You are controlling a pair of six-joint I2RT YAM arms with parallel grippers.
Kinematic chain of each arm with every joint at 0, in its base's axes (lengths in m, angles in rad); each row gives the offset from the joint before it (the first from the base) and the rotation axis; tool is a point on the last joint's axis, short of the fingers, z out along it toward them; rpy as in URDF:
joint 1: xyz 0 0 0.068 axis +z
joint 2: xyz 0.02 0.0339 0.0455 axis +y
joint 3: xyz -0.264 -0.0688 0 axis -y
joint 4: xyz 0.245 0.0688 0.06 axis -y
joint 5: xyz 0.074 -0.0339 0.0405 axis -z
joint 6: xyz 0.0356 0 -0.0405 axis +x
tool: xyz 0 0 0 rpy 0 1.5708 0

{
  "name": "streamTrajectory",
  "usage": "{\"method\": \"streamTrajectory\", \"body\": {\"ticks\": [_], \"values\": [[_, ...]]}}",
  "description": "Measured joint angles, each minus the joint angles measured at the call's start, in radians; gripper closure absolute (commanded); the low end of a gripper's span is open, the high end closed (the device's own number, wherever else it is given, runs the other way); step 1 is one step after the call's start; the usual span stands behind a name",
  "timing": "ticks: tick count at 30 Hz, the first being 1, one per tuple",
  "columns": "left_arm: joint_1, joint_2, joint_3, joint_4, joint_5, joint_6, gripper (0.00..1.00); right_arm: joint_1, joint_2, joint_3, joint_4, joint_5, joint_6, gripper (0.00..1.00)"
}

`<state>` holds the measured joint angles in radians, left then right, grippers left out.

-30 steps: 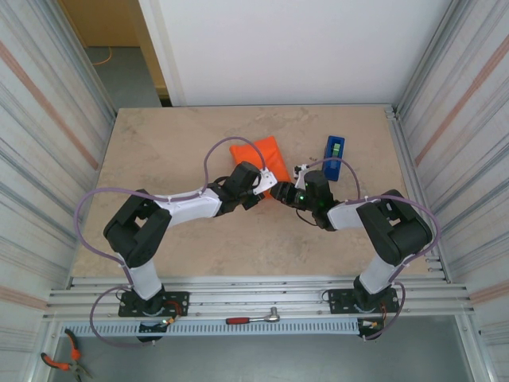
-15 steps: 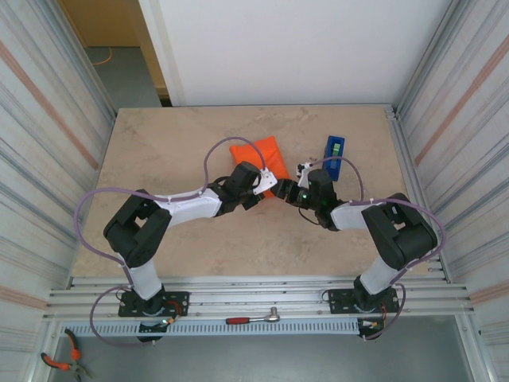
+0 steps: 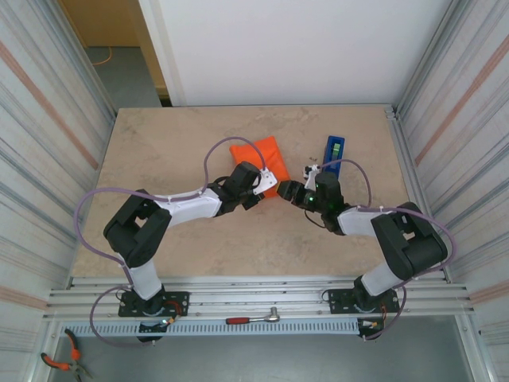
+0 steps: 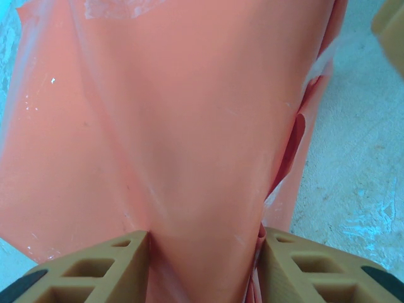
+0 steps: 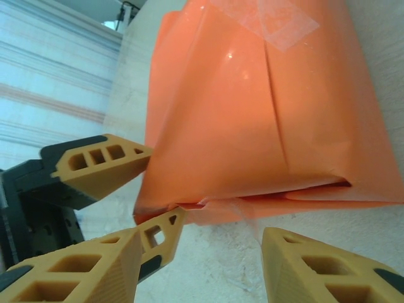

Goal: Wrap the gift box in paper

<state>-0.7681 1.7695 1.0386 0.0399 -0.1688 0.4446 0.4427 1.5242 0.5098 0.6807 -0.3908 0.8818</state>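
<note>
Paper point(image 3: 256, 153) plain orange (tape patch point(image 5: 268, 22) on top); left gripper point(image 4: 203, 243) clamped on it, right gripper point(image 5: 202, 243) jaws apart

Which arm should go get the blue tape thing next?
Right. The right tool is open and empty, and the blue tape dispenser sits close beside that arm. The left tool is pinching the paper, holding the fold.

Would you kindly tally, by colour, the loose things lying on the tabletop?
Orange: 1, the paper
Blue: 1, the tape dispenser
Total: 2
</note>
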Motion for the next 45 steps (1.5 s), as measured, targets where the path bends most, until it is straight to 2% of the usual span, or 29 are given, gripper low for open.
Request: {"method": "streamTrajectory", "body": {"ticks": [8,11,14,23,33,40,45], "values": [[0.0,0.0,0.0,0.0,0.0,0.0,0.54,0.0,-0.083,-0.035,-0.034,-0.003,-0.001,0.6],[0.0,0.0,0.0,0.0,0.0,0.0,0.54,0.0,-0.08,-0.039,-0.032,-0.014,0.0,0.69],[0.0,0.0,0.0,0.0,0.0,0.0,0.54,0.0,-0.053,-0.039,-0.004,-0.038,0.002,0.77],[0.0,0.0,0.0,0.0,0.0,0.0,0.55,0.0,0.085,-0.039,0.114,-0.113,0.006,0.81],[0.0,0.0,0.0,0.0,0.0,0.0,0.55,0.004,0.179,-0.023,0.203,-0.138,0.03,0.97],[0.0,0.0,0.0,0.0,0.0,0.0,0.55,0.008,0.175,-0.022,0.225,-0.141,0.031,0.91],[0.0,0.0,0.0,0.0,0.0,0.0,0.55,0.008,0.123,-0.025,0.2,-0.14,0.025,0.94]]}}
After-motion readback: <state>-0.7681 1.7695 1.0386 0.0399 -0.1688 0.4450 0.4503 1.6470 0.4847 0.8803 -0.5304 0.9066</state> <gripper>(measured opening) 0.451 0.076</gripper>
